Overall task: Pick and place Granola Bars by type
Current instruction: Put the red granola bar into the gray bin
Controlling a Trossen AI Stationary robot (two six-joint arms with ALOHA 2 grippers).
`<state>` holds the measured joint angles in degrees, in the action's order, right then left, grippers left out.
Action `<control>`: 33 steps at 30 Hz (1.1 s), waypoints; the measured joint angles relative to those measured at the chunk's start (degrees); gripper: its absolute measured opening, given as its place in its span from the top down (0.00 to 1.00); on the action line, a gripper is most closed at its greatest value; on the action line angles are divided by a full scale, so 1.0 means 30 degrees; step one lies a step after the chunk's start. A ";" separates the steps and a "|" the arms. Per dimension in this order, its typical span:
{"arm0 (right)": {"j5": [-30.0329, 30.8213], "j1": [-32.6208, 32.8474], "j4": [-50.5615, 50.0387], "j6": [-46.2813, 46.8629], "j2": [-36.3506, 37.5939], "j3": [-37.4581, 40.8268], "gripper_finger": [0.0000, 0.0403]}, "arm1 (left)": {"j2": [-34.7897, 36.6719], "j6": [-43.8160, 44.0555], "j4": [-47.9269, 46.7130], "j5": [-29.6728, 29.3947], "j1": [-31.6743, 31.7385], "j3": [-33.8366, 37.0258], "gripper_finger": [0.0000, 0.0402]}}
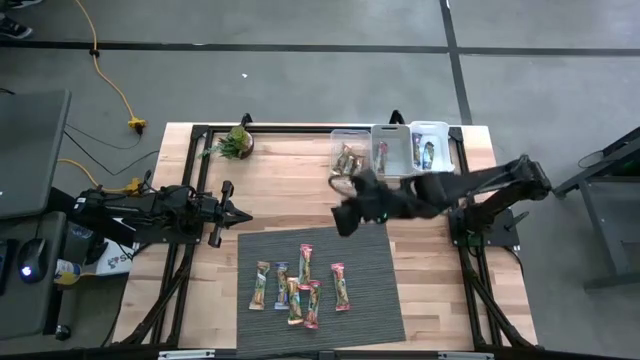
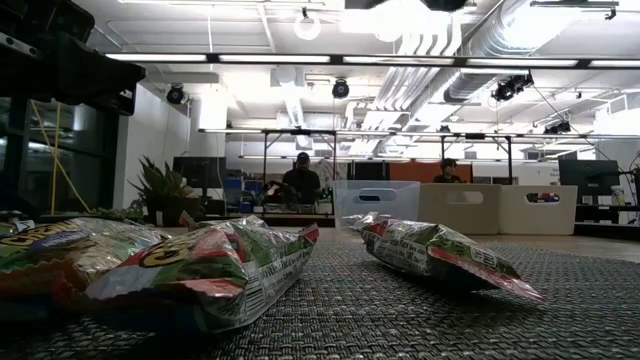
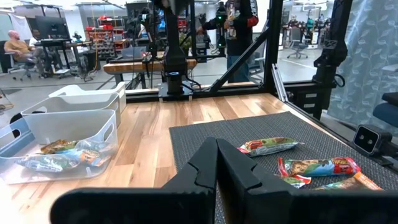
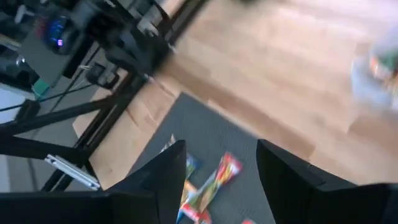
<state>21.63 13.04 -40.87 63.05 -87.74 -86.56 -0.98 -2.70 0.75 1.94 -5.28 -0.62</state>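
Sorting under way: six Granola Bars (image 1: 300,285) left scattered on the grey mat (image 1: 380,300), several touching or overlapping near the middle, one pink-ended bar (image 1: 340,286) lying a little apart on the robot's right side. Three bins (image 1: 391,147) along the far edge of the table (image 1: 290,180), each already holding at least one bar, though contents too small from above to tell type for certain. Right gripper (image 4: 214,180) above the mat's far edge, between bins and bars, fingers part open with nothing between them, bars showing through the gap below. Left gripper (image 3: 216,158) parked at the left side of the table, clenched and empty. Small potted plant (image 1: 236,142) at the far left corner, well clear of the work. Best approach for the step in hand, by judgement: go for the isolated pink-ended bar or an outer one first, not the overlapped cluster. Align fingers across the narrow width, descend straight, close only once both fingers straddle a single wrapper. Slippery foil likely, so a centred grip; then match the wrapper colour to the bin before release.
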 joint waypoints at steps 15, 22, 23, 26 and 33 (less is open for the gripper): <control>-0.2096 0.3380 0.5525 0.5243 -0.1910 0.4942 0.55 | 0.0001 0.0000 0.0000 -0.0001 0.0000 0.0000 1.00; -0.4636 0.3680 0.4875 0.5937 -0.5087 0.2818 0.55 | 0.0001 0.0000 0.0000 0.0002 0.0000 0.0000 1.00; -0.4918 0.3680 0.4396 0.6133 -0.5508 0.2395 0.55 | 0.0000 0.0000 0.0000 0.0006 0.0000 0.0000 1.00; -0.5612 0.3673 0.2602 0.6577 -0.6586 0.0877 0.55 | 0.0001 0.0000 0.0000 0.0005 0.0000 0.0000 1.00; -0.6871 0.3709 -0.2511 0.8338 -0.8364 -0.1793 0.55 | -0.0006 0.0000 0.0001 -0.0001 -0.0001 0.0000 1.00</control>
<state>1.02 24.16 -48.40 88.07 -112.84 -91.94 -0.99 -2.70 0.76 1.93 -5.28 -0.62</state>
